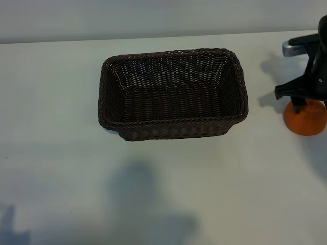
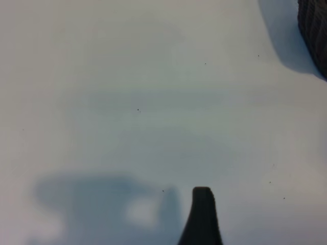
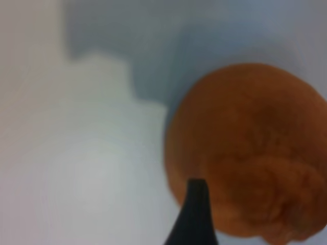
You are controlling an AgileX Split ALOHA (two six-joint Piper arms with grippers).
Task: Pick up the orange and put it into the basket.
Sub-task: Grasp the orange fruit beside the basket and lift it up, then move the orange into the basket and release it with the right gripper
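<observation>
The orange (image 1: 306, 118) rests on the white table at the far right edge, well to the right of the dark brown wicker basket (image 1: 173, 122), which holds nothing. My right gripper (image 1: 310, 91) hangs directly over the orange, open, with one black finger (image 1: 296, 104) down at the fruit's upper left side. In the right wrist view the orange (image 3: 250, 148) fills most of the right half of the frame, and one fingertip (image 3: 196, 204) lies over its edge; the other finger is out of view. My left gripper shows only as one fingertip (image 2: 202, 214) above bare table, holding nothing.
A corner of the basket (image 2: 314, 25) shows in the left wrist view. The table's far edge (image 1: 153, 38) runs behind the basket. Arm shadows fall on the table in front of the basket (image 1: 143, 204).
</observation>
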